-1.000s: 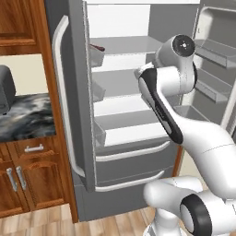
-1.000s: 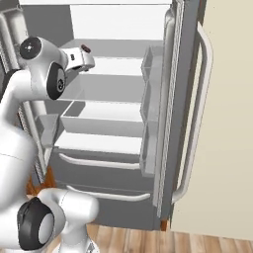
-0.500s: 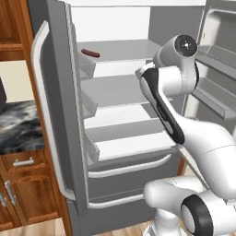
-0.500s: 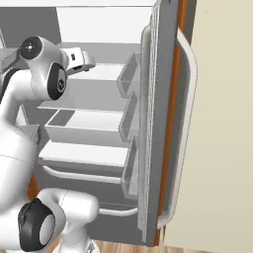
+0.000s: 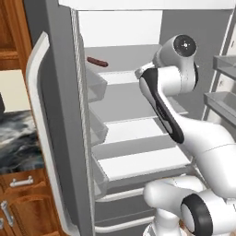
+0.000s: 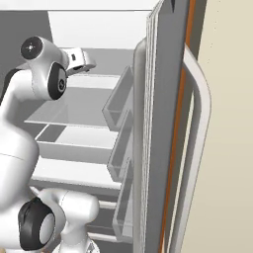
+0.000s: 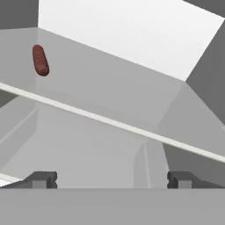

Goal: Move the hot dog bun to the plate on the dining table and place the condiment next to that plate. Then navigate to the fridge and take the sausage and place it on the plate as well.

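Observation:
The fridge (image 5: 62, 115) stands open in front of me, its white shelves bare except for the sausage (image 5: 97, 61). This small dark red-brown link lies on the upper shelf, near the front left. In the hand view the sausage (image 7: 40, 60) sits at the upper left, well beyond the fingers. My gripper (image 7: 112, 180) is open, with nothing between its fingertips (image 7: 44, 179). It is held at about upper-shelf height, to the right of the sausage and short of it. From the right base camera the white hand (image 6: 79, 58) points into the fridge.
The left door with its long bar handle (image 5: 39, 115) and door bins (image 5: 94, 87) juts out on the left. The right door (image 6: 168, 123) and its bins (image 6: 118, 108) stand close on the right. A marbled counter (image 5: 14, 138) over wooden drawers lies left of the fridge.
The whole picture has shifted: the base has driven closer to the fridge, which now looks larger. The gripper has stayed open.

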Robot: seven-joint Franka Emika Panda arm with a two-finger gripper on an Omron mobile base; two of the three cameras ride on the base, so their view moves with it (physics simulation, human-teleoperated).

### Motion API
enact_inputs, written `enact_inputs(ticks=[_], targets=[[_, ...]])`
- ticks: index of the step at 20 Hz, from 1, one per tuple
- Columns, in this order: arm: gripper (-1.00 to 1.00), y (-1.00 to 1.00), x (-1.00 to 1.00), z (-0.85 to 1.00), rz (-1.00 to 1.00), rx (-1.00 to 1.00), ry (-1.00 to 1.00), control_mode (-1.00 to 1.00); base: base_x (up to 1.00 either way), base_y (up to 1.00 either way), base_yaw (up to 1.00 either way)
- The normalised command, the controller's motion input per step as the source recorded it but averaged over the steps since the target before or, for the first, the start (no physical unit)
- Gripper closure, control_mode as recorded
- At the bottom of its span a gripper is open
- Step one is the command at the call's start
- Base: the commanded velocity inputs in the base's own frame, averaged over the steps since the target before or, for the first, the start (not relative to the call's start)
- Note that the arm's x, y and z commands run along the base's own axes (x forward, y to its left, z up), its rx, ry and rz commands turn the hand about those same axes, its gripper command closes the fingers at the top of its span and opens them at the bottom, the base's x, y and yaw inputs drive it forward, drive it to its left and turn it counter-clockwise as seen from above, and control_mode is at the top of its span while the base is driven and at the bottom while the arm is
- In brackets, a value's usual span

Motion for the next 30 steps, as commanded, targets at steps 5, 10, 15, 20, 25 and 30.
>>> enact_inputs(ticks=[5,10,15,20,25,30], targets=[[-1.0,0.0,0.0,0.0,0.0,0.0,0.0,1.0,0.06,0.16,0.1],[-1.0,0.5,0.22,0.07,0.07,0.15,0.0,-1.0,0.0,0.0,0.0],[-1.0,0.6,0.71,0.13,0.1,0.13,0.03,-1.0,0.0,0.0,0.0],[-1.0,0.61,0.65,0.0,0.09,0.0,0.11,-1.0,0.0,0.0,0.0],[-1.0,0.48,0.5,0.0,0.06,-0.01,0.12,-1.0,0.0,0.0,0.0],[-1.0,0.36,0.58,-0.18,0.04,-0.01,0.04,-1.0,0.0,0.0,0.0]])
